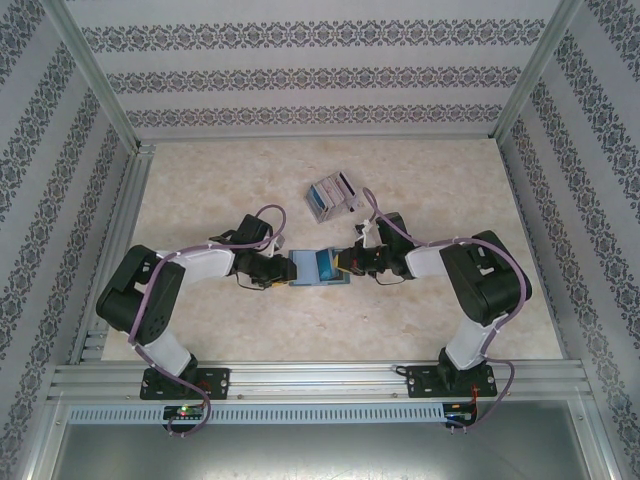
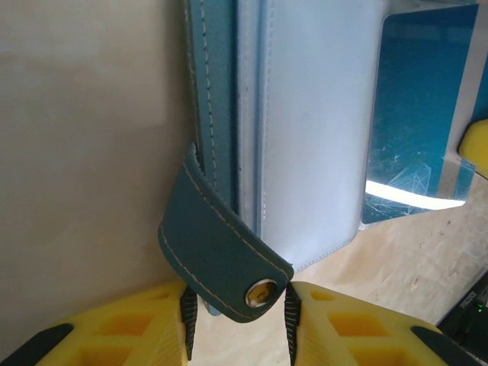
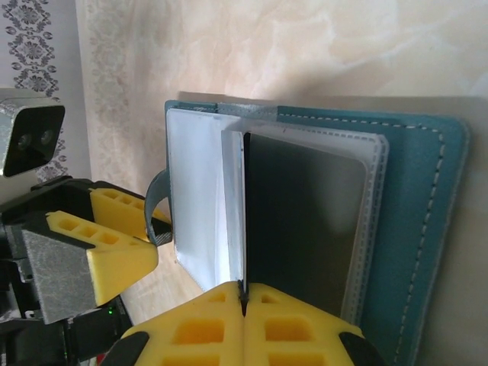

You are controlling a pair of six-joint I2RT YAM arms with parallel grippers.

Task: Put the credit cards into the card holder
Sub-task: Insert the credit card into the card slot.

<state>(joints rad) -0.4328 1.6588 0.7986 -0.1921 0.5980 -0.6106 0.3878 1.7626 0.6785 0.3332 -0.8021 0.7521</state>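
The teal card holder [image 1: 302, 270] lies open on the table between both grippers, its pale grey-blue inside [image 2: 313, 130] facing up. My left gripper [image 2: 239, 313] is closing on its teal snap strap [image 2: 217, 255], which touches both pads. My right gripper [image 3: 244, 293] is shut on the edge of a blue card [image 2: 419, 114], seen edge-on as a thin line [image 3: 243, 213] in the right wrist view. The card's far end lies under the holder's pale sleeve. The remaining credit cards [image 1: 332, 196] stand in a small rack on the table beyond the holder.
Patterned walls and a metal frame [image 1: 100, 110] enclose the beige table [image 1: 220, 190]. The left gripper's yellow fingers [image 3: 114, 229] sit close to the left of the holder. Open tabletop lies to the far left and far right.
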